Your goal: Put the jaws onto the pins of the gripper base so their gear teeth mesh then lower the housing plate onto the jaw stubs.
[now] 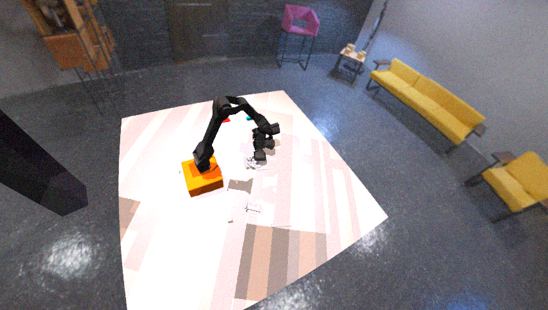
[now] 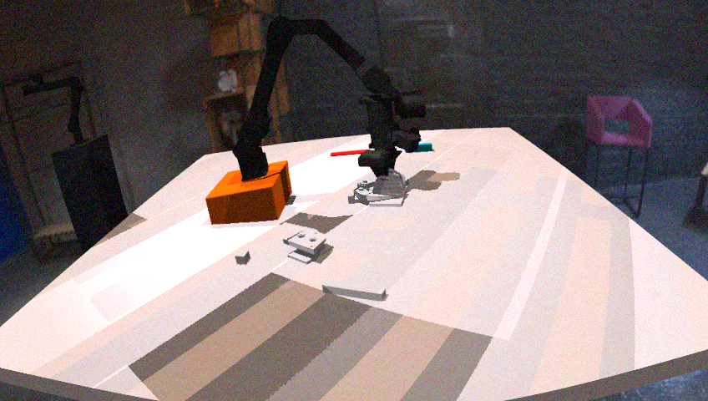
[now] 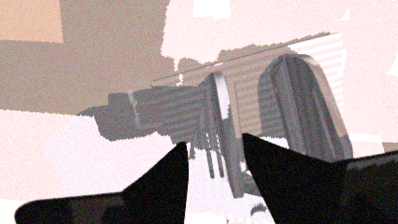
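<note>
My gripper (image 1: 260, 159) (image 2: 385, 175) (image 3: 213, 144) points down low over the gripper base (image 2: 389, 203) (image 3: 331, 50), a thin pale plate on the table. It is shut on a grey jaw (image 3: 230, 126), which stands out between the fingertips in the wrist view. The other grey jaw (image 3: 305, 112) lies beside it over the base, partly behind the right finger. The pins and gear teeth are too hidden to tell whether they mesh. The housing plate (image 1: 252, 205) (image 2: 304, 243), light grey with two holes, sits apart, raised on a small support.
A small grey block (image 1: 229, 219) (image 2: 242, 257) and a long grey bar (image 1: 281, 225) (image 2: 353, 291) lie near the housing plate. The orange arm mount (image 1: 203, 186) (image 2: 243, 202) stands to the left. A red piece (image 1: 225, 120) (image 2: 347, 153) and a teal piece (image 1: 249, 118) (image 2: 425, 147) lie toward the back.
</note>
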`<state>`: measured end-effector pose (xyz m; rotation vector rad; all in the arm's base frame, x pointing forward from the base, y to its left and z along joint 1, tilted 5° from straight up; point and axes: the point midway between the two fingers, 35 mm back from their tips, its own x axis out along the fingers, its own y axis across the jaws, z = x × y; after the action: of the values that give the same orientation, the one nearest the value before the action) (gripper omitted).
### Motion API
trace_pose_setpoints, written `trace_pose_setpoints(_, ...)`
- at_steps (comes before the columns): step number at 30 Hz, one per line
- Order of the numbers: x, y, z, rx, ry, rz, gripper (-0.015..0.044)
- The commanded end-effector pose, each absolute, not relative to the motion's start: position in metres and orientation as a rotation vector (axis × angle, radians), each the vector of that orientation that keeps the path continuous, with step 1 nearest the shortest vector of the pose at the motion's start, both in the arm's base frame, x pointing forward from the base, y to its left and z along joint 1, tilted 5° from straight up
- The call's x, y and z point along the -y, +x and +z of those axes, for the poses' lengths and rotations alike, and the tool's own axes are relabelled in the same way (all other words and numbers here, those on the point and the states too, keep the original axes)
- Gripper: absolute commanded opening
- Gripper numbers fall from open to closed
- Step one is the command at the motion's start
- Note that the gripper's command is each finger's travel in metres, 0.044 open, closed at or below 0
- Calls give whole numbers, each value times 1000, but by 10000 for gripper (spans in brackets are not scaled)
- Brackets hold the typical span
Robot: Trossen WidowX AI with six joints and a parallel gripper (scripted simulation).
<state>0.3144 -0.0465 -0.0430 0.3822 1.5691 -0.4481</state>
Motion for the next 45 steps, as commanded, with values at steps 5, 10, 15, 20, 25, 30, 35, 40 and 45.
trace_pose_setpoints(5, 46, 314, -41, -1571, 387, -447, 134)
trace_pose_setpoints(10, 46, 314, -39, -1571, 387, -447, 134)
trace_pose_setpoints(15, 47, 314, -41, -1571, 387, -447, 134)
trace_pose_setpoints(20, 47, 314, -41, -1571, 387, -447, 134)
trace_pose_setpoints(25, 47, 314, -43, -1571, 387, -447, 134)
trace_pose_setpoints(30, 47, 314, -43, -1571, 387, -447, 134)
trace_pose_setpoints(35, 47, 313, -45, -1571, 387, -447, 134)
trace_pose_setpoints(40, 47, 313, -45, -1571, 387, -447, 134)
trace_pose_setpoints(45, 47, 313, -45, -1571, 387, -447, 134)
